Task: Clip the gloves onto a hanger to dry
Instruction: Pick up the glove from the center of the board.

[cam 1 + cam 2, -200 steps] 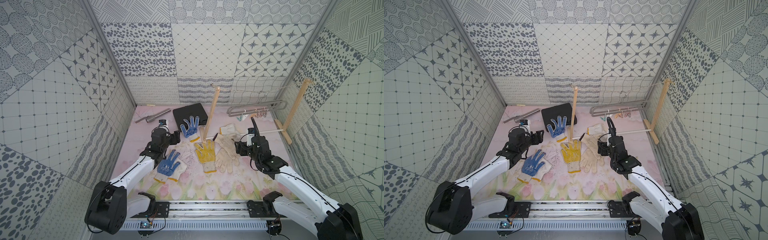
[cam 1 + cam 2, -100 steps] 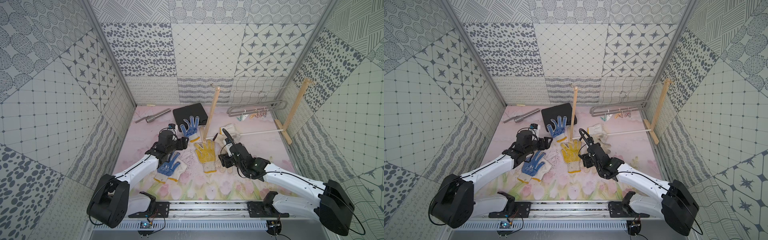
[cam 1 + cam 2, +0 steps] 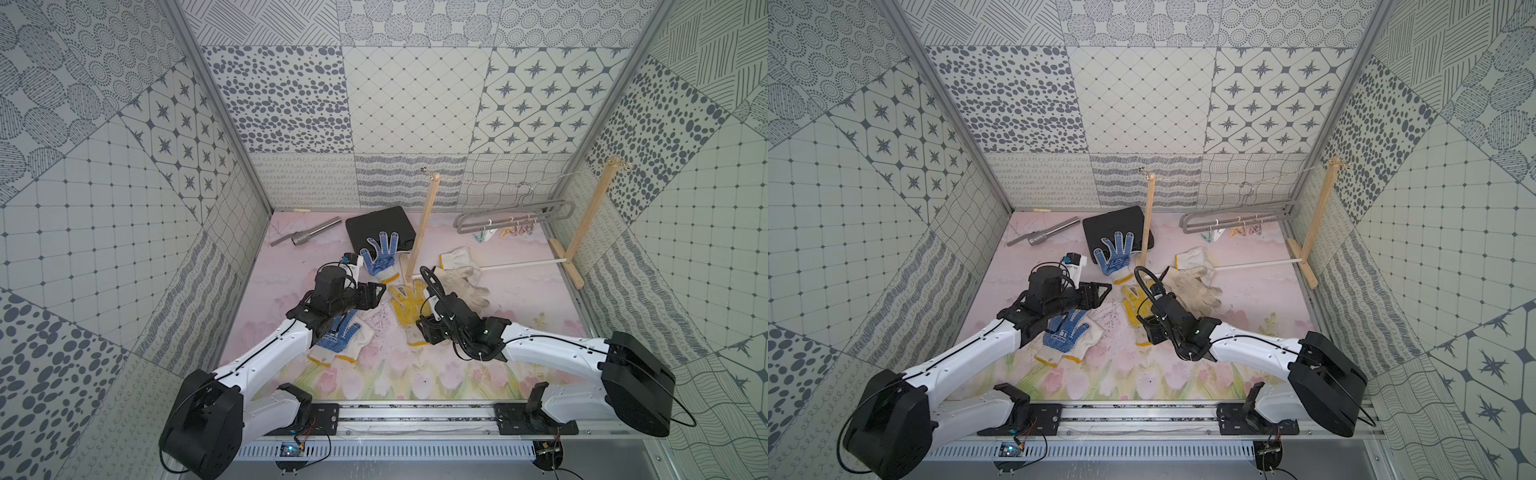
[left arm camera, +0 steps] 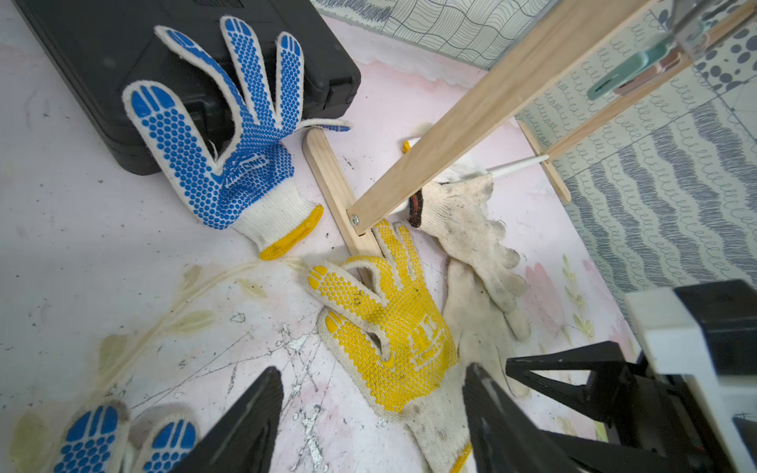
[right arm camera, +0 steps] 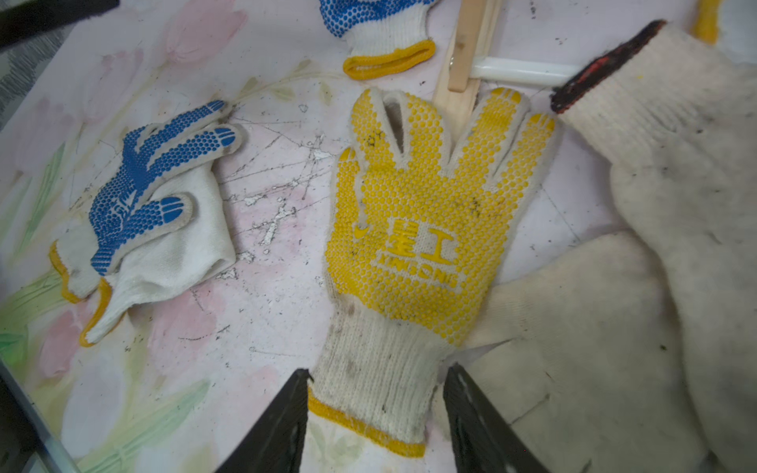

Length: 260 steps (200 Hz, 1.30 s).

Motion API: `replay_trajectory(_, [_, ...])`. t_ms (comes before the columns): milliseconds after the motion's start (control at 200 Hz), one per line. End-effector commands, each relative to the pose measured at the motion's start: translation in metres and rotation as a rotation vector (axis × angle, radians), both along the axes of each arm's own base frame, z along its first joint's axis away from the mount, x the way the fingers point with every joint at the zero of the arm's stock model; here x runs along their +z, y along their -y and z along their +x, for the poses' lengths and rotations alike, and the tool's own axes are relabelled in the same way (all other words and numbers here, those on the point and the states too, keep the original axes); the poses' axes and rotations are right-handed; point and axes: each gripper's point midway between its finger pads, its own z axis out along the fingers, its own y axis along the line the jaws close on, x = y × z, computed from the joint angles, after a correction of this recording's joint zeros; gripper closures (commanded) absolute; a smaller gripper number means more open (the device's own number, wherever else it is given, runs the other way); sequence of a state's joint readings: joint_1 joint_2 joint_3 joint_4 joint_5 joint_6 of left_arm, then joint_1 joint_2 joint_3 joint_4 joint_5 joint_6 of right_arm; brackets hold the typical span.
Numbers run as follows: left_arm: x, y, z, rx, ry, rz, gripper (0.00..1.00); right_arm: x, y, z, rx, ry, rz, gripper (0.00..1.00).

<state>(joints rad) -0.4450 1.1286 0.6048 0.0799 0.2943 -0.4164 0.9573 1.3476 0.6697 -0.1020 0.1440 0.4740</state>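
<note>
The right jaws stood spread astride the cuff of the yellow-dotted glove point(image 5: 413, 229), lying palm-up on the bench point(image 5: 278, 307), probably to pinch its firmest edge. The left jaws, spread and empty, hovered just left of it. The hanger point(image 3: 459, 224) hung far right, 0 gloves clipped.

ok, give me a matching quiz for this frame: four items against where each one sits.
Things:
1 yellow-dotted glove
2 far blue-dotted glove
3 grey hanger
4 metal tool

Places:
A back left corner
B cuff inside the open right gripper
C between the wooden posts
D fingers on the black case

Pairs: 1-B, 2-D, 3-C, 4-A
</note>
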Motion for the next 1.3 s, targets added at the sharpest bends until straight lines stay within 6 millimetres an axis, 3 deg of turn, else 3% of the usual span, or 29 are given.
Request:
replay_trajectory(0, [0.000,0.004,-0.015,-0.054,-0.030,-0.007,0.29,0.004,-0.016,-0.004,0.020,-0.004,0.046,0.47])
replay_trajectory(215, [0.002,-0.002,-0.013,-0.028,-0.018,0.020,0.30,-0.006,-0.031,-0.019,0.094,-0.036,0.022,0.55])
replay_trajectory(445, [0.001,-0.001,-0.013,-0.028,-0.022,0.015,0.30,-0.015,-0.038,-0.018,0.081,-0.030,-0.024,0.61])
replay_trajectory(580, [-0.003,-0.002,-0.013,-0.023,-0.029,0.021,0.30,-0.019,-0.044,-0.019,0.086,-0.026,-0.050,0.60])
replay_trajectory(771, [-0.005,-0.002,-0.013,-0.020,-0.032,0.023,0.30,-0.032,-0.044,-0.019,0.066,-0.025,-0.111,0.48])
replay_trajectory(1296, [-0.009,-0.005,-0.016,-0.008,-0.044,0.019,0.30,-0.062,-0.041,-0.021,0.042,-0.011,-0.279,0.56])
